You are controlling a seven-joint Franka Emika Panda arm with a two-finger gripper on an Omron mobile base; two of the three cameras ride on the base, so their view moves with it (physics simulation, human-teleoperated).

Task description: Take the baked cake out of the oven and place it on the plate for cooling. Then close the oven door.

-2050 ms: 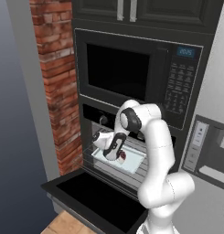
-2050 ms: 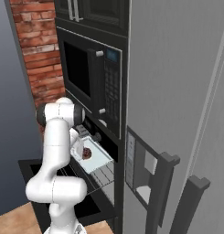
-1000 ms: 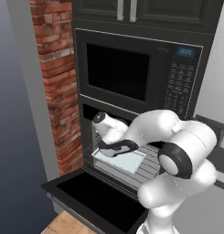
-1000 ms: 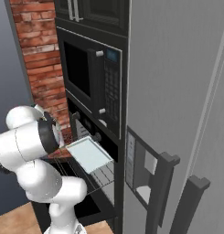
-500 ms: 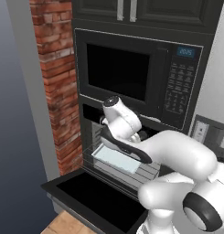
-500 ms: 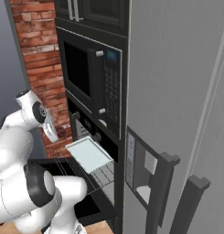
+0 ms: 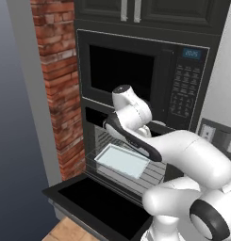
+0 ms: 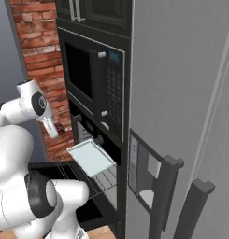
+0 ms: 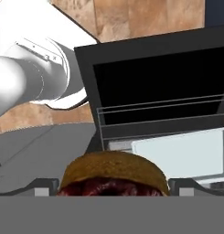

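The black drop-down oven door (image 7: 95, 204) with its dark glass window lies fully lowered, a flat shelf jutting out in front of the black built-in oven (image 7: 95, 123), so any approach must come over it. A wire rack (image 7: 147, 175) is pulled out of the cavity above the door, and a pale rectangular tray (image 7: 121, 161) lies on it, taking up most of the rack's left part. The red brick pillar (image 7: 58, 84) walls off the left side; the tall grey fridge (image 8: 181, 116) closes the right. In the hand view the brown round cake (image 9: 114, 176) sits between the pincer (image 9: 114, 187) tips, blocking the lower sightline.
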